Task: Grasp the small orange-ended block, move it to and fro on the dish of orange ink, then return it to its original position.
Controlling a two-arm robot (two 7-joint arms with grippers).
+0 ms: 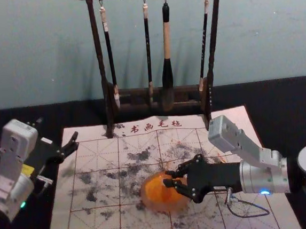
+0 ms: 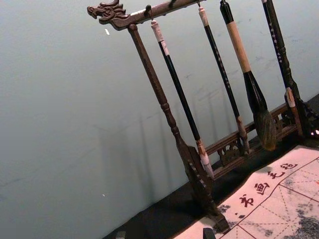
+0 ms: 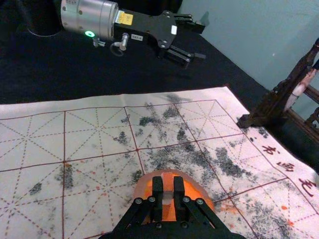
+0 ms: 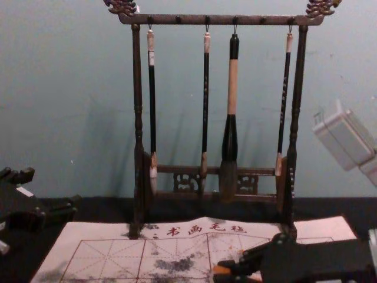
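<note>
My right gripper [image 1: 167, 178] reaches in from the right over the round orange ink dish [image 1: 161, 200] on the felt mat. In the right wrist view the right gripper [image 3: 168, 191] is shut on the small block [image 3: 168, 185], whose pale body shows between the fingers, above the dish [image 3: 193, 191]. The block's orange end [image 4: 221, 270] shows at the fingertips in the chest view; whether it touches the ink cannot be told. The left gripper [image 1: 75, 142] stays parked at the mat's left edge, open with nothing between its fingers; its tips show in the left wrist view [image 2: 164, 234].
A dark wooden rack [image 1: 156, 91] stands across the back of the mat, with several brushes hanging from it, one of them thick [image 1: 167, 65]. The pale mat [image 1: 98, 226], marked with a red grid, carries black ink smudges. Behind is a plain wall.
</note>
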